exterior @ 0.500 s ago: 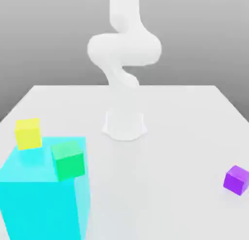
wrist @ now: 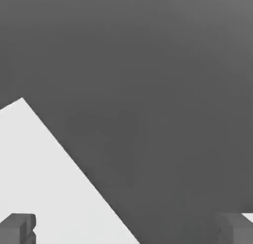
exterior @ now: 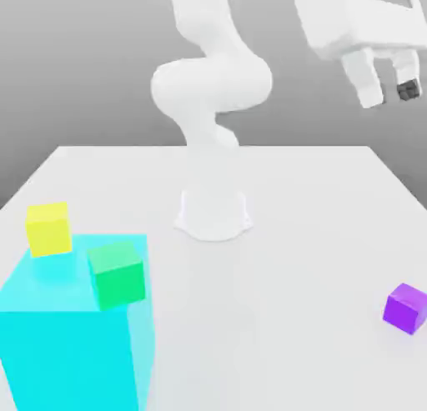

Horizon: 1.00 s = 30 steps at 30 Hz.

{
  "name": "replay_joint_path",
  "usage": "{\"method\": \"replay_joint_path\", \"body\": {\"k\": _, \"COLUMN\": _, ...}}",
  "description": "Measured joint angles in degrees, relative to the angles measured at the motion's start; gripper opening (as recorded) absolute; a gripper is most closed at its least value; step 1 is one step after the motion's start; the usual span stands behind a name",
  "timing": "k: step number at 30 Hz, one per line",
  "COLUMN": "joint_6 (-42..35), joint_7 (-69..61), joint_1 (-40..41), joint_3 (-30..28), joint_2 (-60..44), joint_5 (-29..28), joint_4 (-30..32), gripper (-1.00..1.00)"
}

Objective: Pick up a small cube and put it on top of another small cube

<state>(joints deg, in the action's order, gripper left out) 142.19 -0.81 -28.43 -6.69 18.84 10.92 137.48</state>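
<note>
Purple cube (exterior: 406,308) lies on table, far below open, empty jaws.

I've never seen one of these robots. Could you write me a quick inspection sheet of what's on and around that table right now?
Surface: white table, flat, the arm's base standing near its middle.
Job's things: purple cube alone on the table at the exterior view's right; yellow cube at the left, by the far top edge of the cyan block.
Clutter: big translucent cyan block; green cube at its top right corner.
Grippers: gripper high above the table, fingers open, holding nothing.
Cables: nothing seen.
Surroundings: plain grey backdrop.
</note>
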Motion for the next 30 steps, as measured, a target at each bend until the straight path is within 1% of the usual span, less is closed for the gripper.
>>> {"method": "replay_joint_path", "body": {"k": 7, "joint_6": 4.2, "joint_7": -17.4, "joint_1": -7.2, "joint_3": 1.8, "joint_2": -10.5, "joint_5": 2.8, "joint_4": 2.3, "gripper": 0.0}}
{"method": "replay_joint_path", "body": {"k": 12, "joint_6": 7.5, "joint_7": -27.8, "joint_1": -12.0, "joint_3": 4.2, "joint_2": -17.7, "joint_5": 2.1, "joint_4": 4.0, "gripper": 0.0}}
{"method": "replay_joint_path", "body": {"k": 17, "joint_6": 11.2, "joint_7": -35.6, "joint_1": -15.3, "joint_3": 6.1, "joint_2": -24.4, "joint_5": -2.3, "joint_4": 5.9, "gripper": 0.0}}
{"method": "replay_joint_path", "body": {"k": 22, "joint_6": 15.3, "joint_7": -39.8, "joint_1": -18.0, "joint_3": 6.6, "joint_2": -31.0, "joint_5": -10.1, "joint_4": 7.3, "gripper": 0.0}}
{"method": "replay_joint_path", "body": {"k": 26, "joint_6": 21.5, "joint_7": -40.0, "joint_1": -18.4, "joint_3": 6.6, "joint_2": -38.8, "joint_5": -11.1, "joint_4": 6.1, "gripper": 0.0}}
{"method": "replay_joint_path", "body": {"k": 27, "joint_6": 22.9, "joint_7": -40.1, "joint_1": -18.3, "joint_3": 6.6, "joint_2": -40.6, "joint_5": -11.1, "joint_4": 5.8, "gripper": -1.0}}
{"method": "replay_joint_path", "body": {"k": 30, "joint_6": 22.9, "joint_7": -40.1, "joint_1": -18.3, "joint_3": 6.6, "joint_2": -40.6, "joint_5": -11.1, "joint_4": 5.8, "gripper": -1.0}}
